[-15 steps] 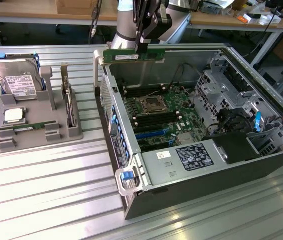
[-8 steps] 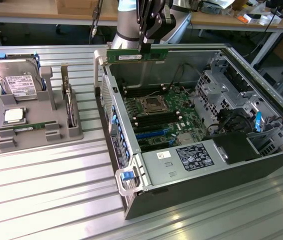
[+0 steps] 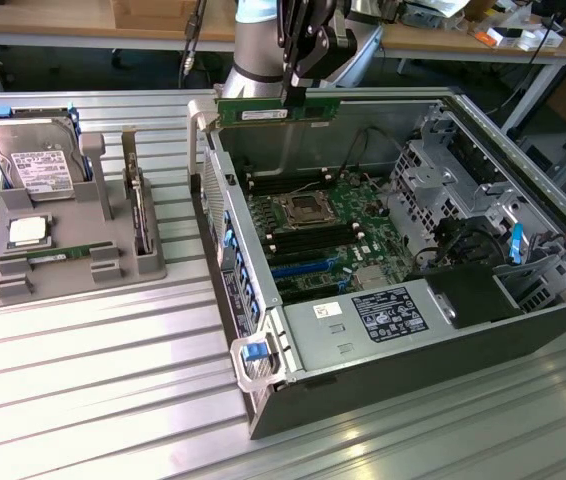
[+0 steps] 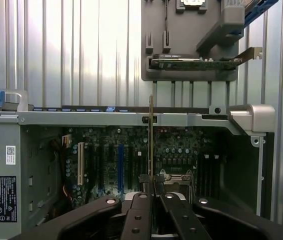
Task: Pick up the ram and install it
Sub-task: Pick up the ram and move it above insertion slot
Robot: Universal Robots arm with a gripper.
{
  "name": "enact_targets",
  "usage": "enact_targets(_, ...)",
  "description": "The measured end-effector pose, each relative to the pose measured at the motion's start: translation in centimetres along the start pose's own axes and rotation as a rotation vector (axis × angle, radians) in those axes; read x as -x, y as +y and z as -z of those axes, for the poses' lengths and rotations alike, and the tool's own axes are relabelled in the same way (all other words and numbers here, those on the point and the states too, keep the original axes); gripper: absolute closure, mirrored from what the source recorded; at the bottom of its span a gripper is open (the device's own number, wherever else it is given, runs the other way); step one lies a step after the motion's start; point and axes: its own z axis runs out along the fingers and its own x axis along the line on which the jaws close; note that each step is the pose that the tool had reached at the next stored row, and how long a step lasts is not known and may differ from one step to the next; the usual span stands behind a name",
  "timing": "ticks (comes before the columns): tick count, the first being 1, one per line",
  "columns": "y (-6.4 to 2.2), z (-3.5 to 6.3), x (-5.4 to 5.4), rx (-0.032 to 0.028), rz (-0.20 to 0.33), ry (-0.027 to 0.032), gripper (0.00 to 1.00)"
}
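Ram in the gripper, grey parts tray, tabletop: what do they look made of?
The ram: green circuit board, likely fibreglass laminate, with a white label; semi-gloss.
The parts tray: uniform matte grey, blocky moulded shapes; probably plastic, perhaps printed.
The tabletop: ribbed silver slats with bright glare; looks like bare aluminium extrusion.

Exterior oblique overhead; wrist downward; share motherboard [image 3: 315, 240] [image 4: 106, 150].

We can read no text anywhere. The print is too small to make out on the white label [image 3: 41, 172] of the silver hard drive [image 3: 23, 140], on the black label [image 3: 393, 313] and small white sticker [image 3: 328, 309] on the grey metal cover [image 3: 303, 340], and on the pale strip label [image 3: 261, 114] on the long green ram [image 3: 313, 108].
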Motion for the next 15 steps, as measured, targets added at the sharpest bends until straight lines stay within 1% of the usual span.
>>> enact_targets(15,-1.08,0.03,0.0,0.0000,0.000,0.0008,0.88)
